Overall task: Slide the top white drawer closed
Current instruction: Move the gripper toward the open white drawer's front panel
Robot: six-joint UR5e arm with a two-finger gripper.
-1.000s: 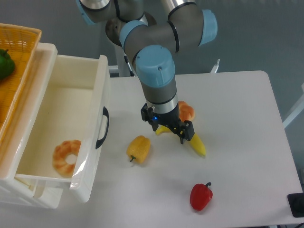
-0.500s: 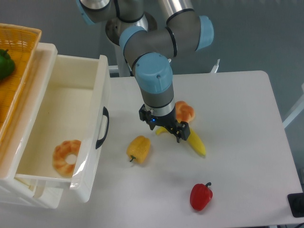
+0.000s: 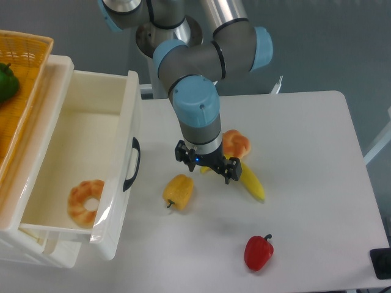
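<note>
The top white drawer (image 3: 116, 177) stands pulled far out of the cabinet at the left, its front panel carrying a black curved handle (image 3: 132, 163). A glazed doughnut (image 3: 85, 200) lies inside it. My gripper (image 3: 204, 169) hangs over the table to the right of the drawer front, apart from the handle, just above a yellow pepper (image 3: 178, 190) and beside a banana (image 3: 250, 182). Its fingers point down and are wide open. The lower drawer is hidden.
An orange wicker basket (image 3: 24, 55) with a green pepper (image 3: 6, 82) sits on the cabinet at the top left. A pastry (image 3: 237, 144) lies behind the gripper. A red pepper (image 3: 258, 251) lies near the table's front edge.
My gripper has moved a little to the left, toward the drawer front. The drawer and the food items have not moved.
</note>
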